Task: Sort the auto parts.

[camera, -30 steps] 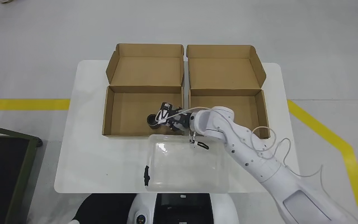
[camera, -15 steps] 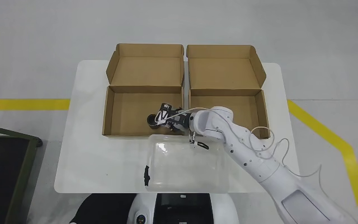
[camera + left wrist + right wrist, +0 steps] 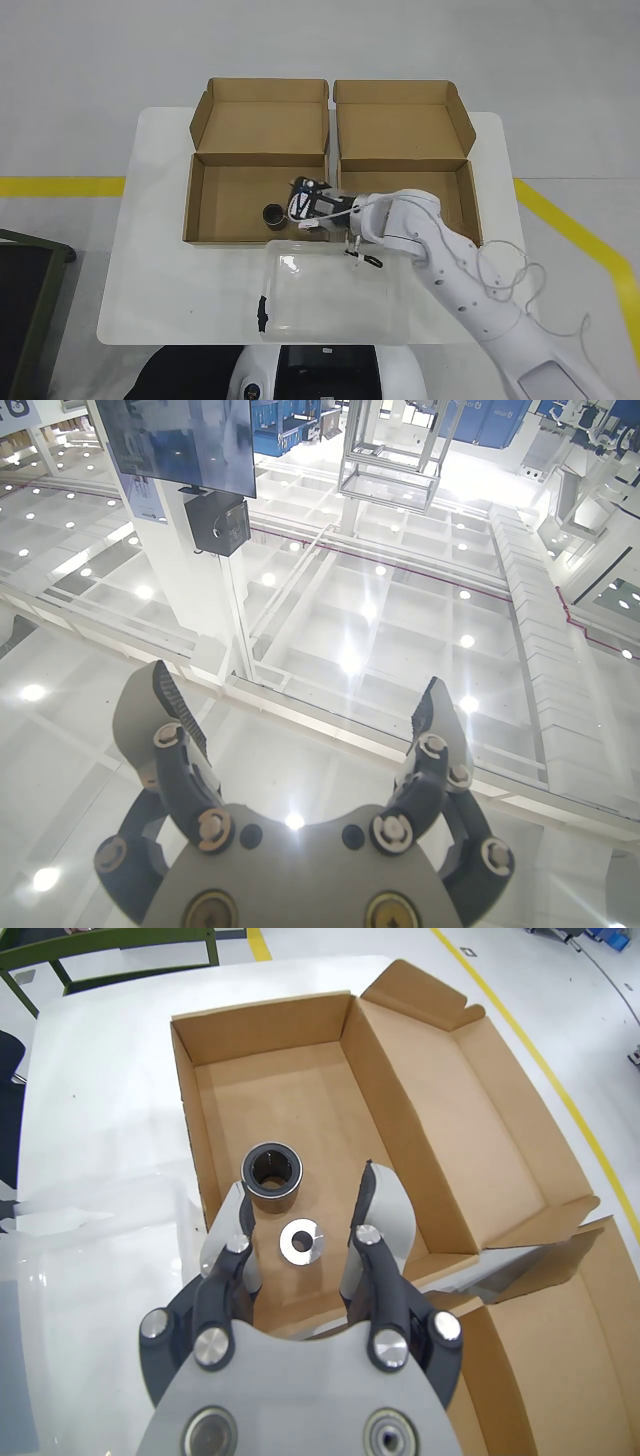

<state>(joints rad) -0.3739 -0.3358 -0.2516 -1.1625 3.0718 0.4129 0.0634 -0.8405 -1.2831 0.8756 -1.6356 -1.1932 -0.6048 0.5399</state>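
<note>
My right gripper (image 3: 307, 1188) hangs open, holding nothing, above the brown cardboard box (image 3: 260, 1028), inside which a black cylindrical metal bushing (image 3: 271, 1175) and a flat silver washer (image 3: 301, 1241) lie just beside each other. Both parts are boxed; I judge the sorting near its end.

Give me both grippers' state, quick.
Left gripper: open, empty.
Right gripper: open, empty, over the metal washer in the cardboard box.

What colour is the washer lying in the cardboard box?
The washer is shiny silver, beside the black sleeve; best in the right wrist view.
</note>
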